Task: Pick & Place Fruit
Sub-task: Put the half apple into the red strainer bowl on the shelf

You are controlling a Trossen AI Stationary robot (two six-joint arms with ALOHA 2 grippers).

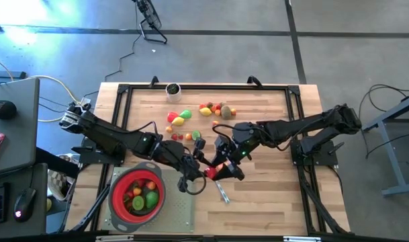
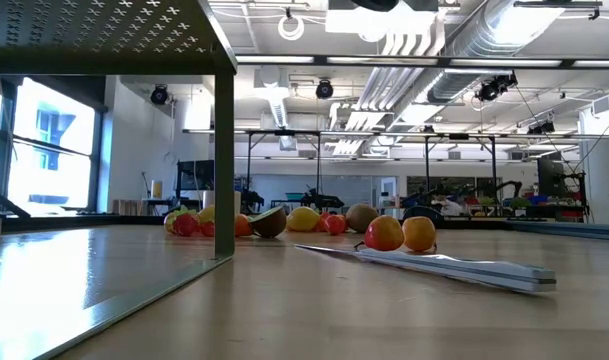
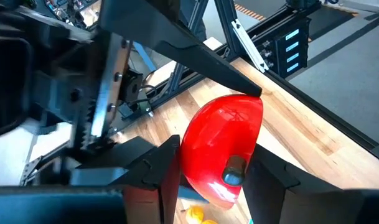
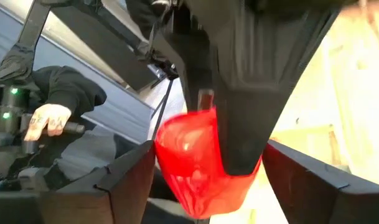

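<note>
A red toy fruit (image 1: 210, 173) with a brown stem is in the air between my two grippers near the table's middle. My left gripper (image 1: 199, 169) comes at it from the left and is shut on it (image 3: 223, 149). My right gripper (image 1: 224, 168) meets it from the right and its fingers flank the same fruit (image 4: 189, 162). More toy fruits lie on the table in loose groups (image 1: 179, 118) (image 1: 215, 109) (image 1: 185, 136). Some fruits lie in the red strainer (image 1: 137, 191). Neither gripper shows in the low view. My left gripper pinches the red fruit between its two fingers (image 3: 161, 180), at the stem end (image 3: 234, 171); the fruit is lifted clear of the table. My right gripper has the fruit's sides (image 4: 170, 155) against both fingers (image 4: 130, 180); the left gripper's dark finger covers the fruit's middle.
A slim grey knife (image 1: 221, 192) (image 2: 444, 265) lies on the table just near of the grippers. The red strainer stands on a grey board (image 1: 180, 215) at the near left. A small white cup (image 1: 172, 89) stands at the far edge. A person's hand (image 4: 46, 121) shows beyond the table.
</note>
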